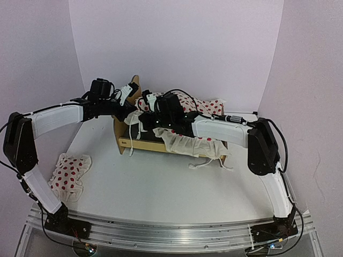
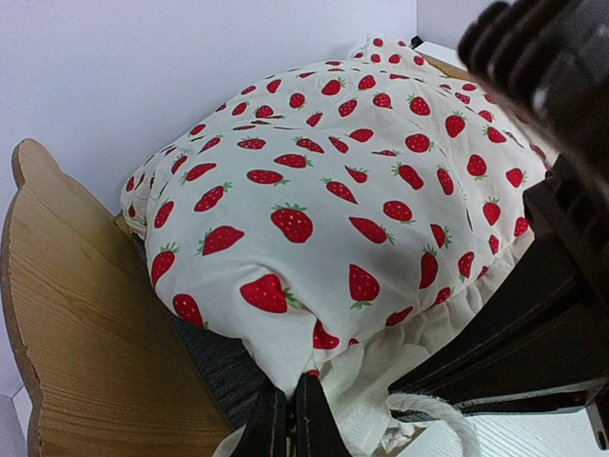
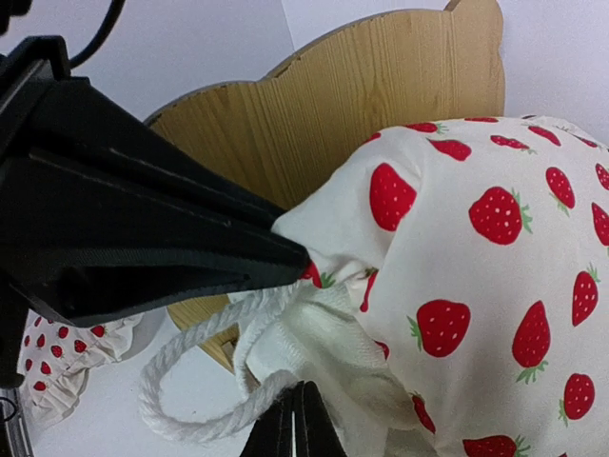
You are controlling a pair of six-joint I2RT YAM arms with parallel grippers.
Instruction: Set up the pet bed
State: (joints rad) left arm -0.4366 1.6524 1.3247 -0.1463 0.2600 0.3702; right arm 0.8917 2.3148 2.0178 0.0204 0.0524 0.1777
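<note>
**Both grippers meet at the headboard end of the pet bed, closed on the bedding's edge.**

From above, the light plywood pet bed [image 1: 140, 143] with a scalloped headboard sits toward 12 o'clock on the white table [image 1: 161, 187], its headboard at the 9 o'clock end. A cream strawberry-print cloth [image 1: 206, 107] with a ruffled edge is heaped over it, and a white cord [image 1: 206, 163] trails off at 5 o'clock. The left gripper [image 2: 288, 395] has its fingers pressed together, pinching a drawn-up point of the strawberry-print cloth beside the headboard. The right gripper [image 3: 295, 405] is also clamped tight, against the ruffle and cord; I cannot tell whether it grips either. A small red-dotted pillow [image 1: 68, 174] lies at 8 o'clock, well apart.
</note>
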